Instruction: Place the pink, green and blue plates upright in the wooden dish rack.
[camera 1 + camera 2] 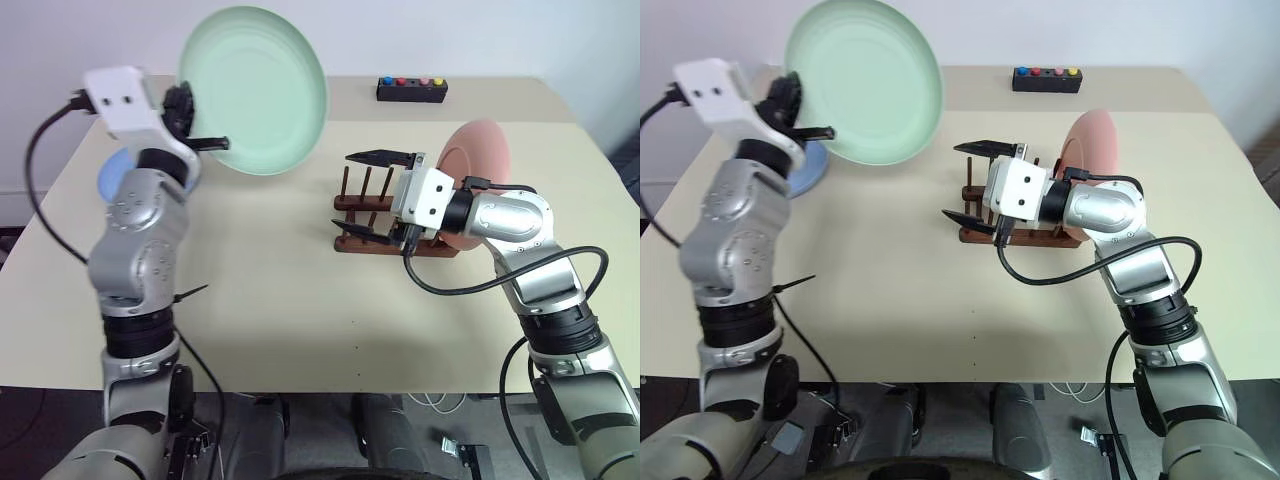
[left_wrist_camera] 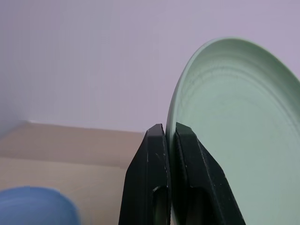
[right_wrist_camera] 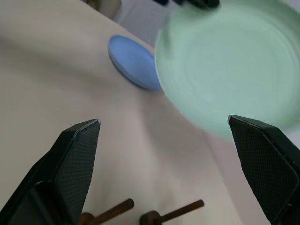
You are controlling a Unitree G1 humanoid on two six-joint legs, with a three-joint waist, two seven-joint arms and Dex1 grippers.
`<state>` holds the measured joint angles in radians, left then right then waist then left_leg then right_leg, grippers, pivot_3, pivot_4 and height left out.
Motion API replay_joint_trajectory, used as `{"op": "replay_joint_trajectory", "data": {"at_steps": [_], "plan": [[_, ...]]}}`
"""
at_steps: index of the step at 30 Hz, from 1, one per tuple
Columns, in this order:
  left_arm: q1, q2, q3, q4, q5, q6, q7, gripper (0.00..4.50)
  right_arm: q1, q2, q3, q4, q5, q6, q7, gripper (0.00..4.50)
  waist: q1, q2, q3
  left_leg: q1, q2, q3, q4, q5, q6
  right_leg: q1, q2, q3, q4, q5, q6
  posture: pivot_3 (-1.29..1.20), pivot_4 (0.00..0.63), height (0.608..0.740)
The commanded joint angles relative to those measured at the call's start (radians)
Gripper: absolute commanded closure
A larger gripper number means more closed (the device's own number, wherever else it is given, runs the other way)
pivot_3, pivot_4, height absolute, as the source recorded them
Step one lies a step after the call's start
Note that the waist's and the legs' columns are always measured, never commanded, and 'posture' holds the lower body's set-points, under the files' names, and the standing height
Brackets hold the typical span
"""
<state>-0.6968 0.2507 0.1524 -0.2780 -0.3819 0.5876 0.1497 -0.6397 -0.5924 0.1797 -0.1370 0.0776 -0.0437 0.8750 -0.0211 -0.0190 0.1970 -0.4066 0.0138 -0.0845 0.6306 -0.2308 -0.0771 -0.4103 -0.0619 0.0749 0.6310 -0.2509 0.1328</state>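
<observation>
The pale green plate [image 1: 255,90] hangs tilted in the air over the table's far left, with my left gripper [image 2: 169,129] shut on its rim. Behind that arm the blue plate [image 3: 133,61] lies flat on the table. The pink plate [image 1: 482,150] stands upright at the right end of the dark wooden dish rack [image 1: 362,208], near the table's middle. My right gripper [image 1: 372,196] is open in front of the rack's left end, one finger above the other, pointing toward the green plate with nothing between its fingers.
A small black box with coloured buttons [image 1: 411,90] sits at the table's far edge. The beige table [image 1: 300,300] has bare room in front of the rack. A white wall stands behind the table.
</observation>
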Motion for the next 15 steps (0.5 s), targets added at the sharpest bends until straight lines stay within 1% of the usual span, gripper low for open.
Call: {"op": "replay_joint_trajectory", "data": {"at_steps": [1, 6, 10, 15], "plan": [[-0.070, -0.037, -0.021, -0.051, 0.021, 0.026, 0.034, 4.46, -0.036, 0.015, 0.025, 0.017, -0.086, -0.068, -0.039, 0.00, 0.001, 0.000, 0.000, 0.000, 0.000, 0.000, 0.000, 0.000, 0.000, 0.000, 0.000, 0.000, 0.000, 0.000, 0.000, 0.00, 0.150, 0.730], [-0.096, -0.065, -0.032, -0.071, 0.013, 0.073, 0.015, 4.46, -0.060, 0.032, 0.049, 0.062, -0.176, -0.130, -0.087, 0.00, 0.002, 0.000, 0.000, 0.000, 0.000, 0.000, 0.000, 0.000, 0.000, 0.000, 0.000, 0.000, 0.000, 0.000, 0.000, 0.00, 0.150, 0.730], [-0.104, -0.084, -0.055, -0.094, 0.007, 0.120, 0.001, 4.46, -0.095, 0.040, 0.055, 0.112, -0.275, -0.193, -0.162, 0.00, 0.003, 0.000, 0.000, 0.000, 0.000, 0.000, 0.001, 0.000, -0.001, 0.000, 0.000, 0.000, 0.000, 0.000, 0.000, 0.00, 0.150, 0.730], [-0.102, -0.105, -0.059, -0.113, 0.010, 0.150, -0.005, 4.46, -0.121, 0.044, 0.057, 0.156, -0.322, -0.216, -0.201, 0.00, 0.004, 0.000, 0.000, 0.000, 0.000, 0.000, 0.000, 0.000, -0.001, 0.001, 0.000, 0.000, 0.000, 0.000, 0.000, 0.00, 0.150, 0.730]]}}
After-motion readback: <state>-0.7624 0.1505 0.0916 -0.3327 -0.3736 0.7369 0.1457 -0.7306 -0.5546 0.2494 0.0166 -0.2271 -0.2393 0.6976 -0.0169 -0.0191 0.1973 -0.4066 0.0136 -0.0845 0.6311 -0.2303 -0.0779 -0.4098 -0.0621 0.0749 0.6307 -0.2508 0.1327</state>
